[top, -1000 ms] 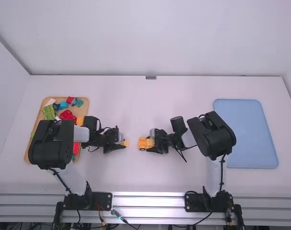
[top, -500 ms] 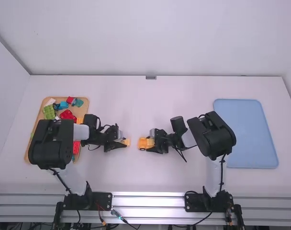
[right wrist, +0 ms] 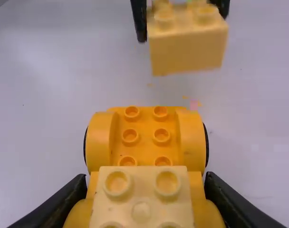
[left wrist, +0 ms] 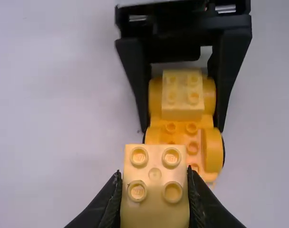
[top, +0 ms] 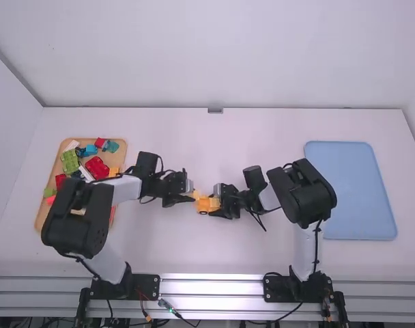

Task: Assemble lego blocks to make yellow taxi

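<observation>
Smooth white table [top: 153, 253] before plain white wall [top: 221, 55], round-cornered blue tray [top: 351, 191], boxy, studded plastic block [left wrist: 155, 190] clamped in left gripper [top: 191, 198], near wheeled yellow-orange toy car [right wrist: 145, 133] clamped mid-table in right gripper [top: 213, 206].

Table [top: 262, 133], tan tray [top: 121, 156], blue tray [top: 358, 191]

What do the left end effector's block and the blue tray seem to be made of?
Block: probably hard plastic, slightly glossy; its moulded studs catch soft highlights. Blue tray: perhaps smooth matte plastic, from its even colour; coated metal is possible.
</observation>
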